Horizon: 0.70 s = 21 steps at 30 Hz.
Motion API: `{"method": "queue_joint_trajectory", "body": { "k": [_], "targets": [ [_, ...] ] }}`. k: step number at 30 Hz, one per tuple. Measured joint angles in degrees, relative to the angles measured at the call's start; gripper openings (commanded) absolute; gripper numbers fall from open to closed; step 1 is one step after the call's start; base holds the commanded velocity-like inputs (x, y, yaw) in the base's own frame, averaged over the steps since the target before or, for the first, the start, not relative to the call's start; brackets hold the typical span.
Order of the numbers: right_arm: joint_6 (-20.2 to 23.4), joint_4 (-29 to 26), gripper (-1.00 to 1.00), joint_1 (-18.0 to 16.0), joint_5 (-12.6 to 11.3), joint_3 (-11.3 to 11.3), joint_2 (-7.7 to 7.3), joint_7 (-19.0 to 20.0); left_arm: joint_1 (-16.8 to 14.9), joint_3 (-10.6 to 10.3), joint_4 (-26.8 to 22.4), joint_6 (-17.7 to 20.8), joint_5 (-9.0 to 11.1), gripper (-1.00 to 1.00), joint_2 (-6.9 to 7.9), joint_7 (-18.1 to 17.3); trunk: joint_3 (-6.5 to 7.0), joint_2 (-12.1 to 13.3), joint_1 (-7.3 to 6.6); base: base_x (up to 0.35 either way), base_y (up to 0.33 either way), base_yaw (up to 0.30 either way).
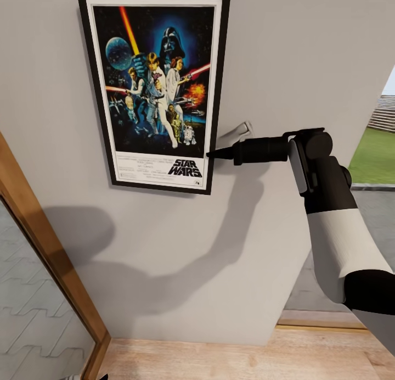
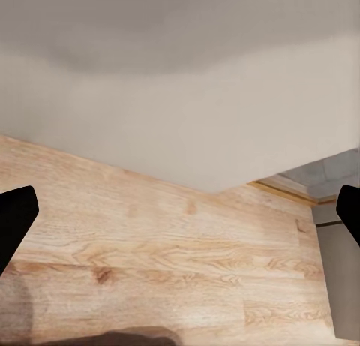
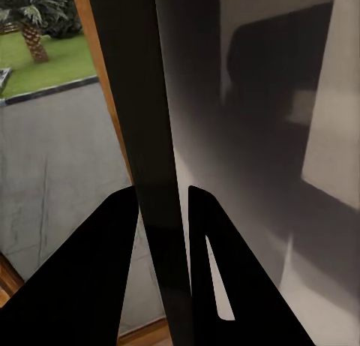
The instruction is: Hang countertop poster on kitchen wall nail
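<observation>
Right pincer — on poster edge

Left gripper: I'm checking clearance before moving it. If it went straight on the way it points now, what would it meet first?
Probably the wooden floor: the left gripper points down at the boards, open, nothing between. The grey wall lies further off.

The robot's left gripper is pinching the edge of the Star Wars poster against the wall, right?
Not quite. It is the right gripper pinching the poster by its edge against the wall, as the head view shows. The left gripper hangs open over the wooden floor.
</observation>
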Motion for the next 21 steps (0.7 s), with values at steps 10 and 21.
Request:
{"method": "queue_joint_trajectory", "body": {
  "k": [10, 21],
  "targets": [
    [0.0, 0.0, -1.0, 0.0, 0.0, 0.0, 0.0, 0.0, 0.0, 0.0, 0.0, 0.0, 0.0, 1.0, 0.0, 0.0, 0.0, 0.0, 0.0, 0.0, 0.0, 0.0],
    [0.1, 0.0, -1.0, -0.1, 0.0, 0.1, -0.01, 0.0, 0.0, 0.0, 0.0, 0.0, 0.0, 1.0, -0.06, 0.0, 0.0, 0.0, 0.0, 0.0, 0.0, 0.0]
  ]
}}
